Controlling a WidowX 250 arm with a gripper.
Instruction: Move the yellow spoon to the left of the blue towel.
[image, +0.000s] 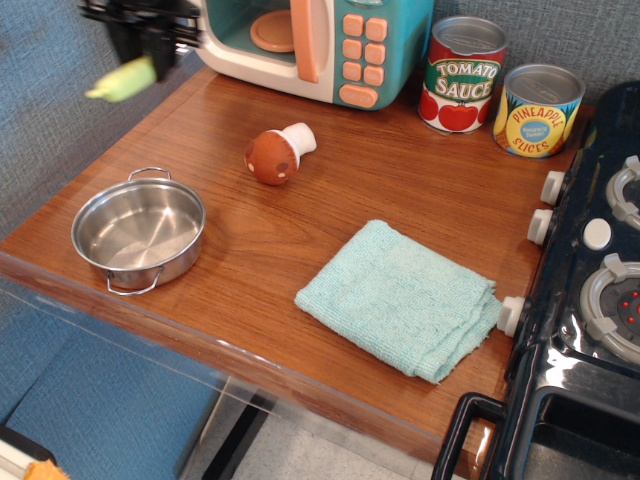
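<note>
The gripper (150, 55) hangs high above the bench (400, 170), far up-left of the blue towel (400, 298), its jaws clamped on the yellow spoon (124, 81), which is airborne.

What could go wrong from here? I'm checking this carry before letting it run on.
The yellow spoon hangs high at the table's far-left corner in the gripper, sticking out sideways, apparently gripped near one end; it might slip or swing. The toy mushroom lies roughly between it and the blue towel, so a low pass could knock it. A short drop could land it in the steel pot.
</note>
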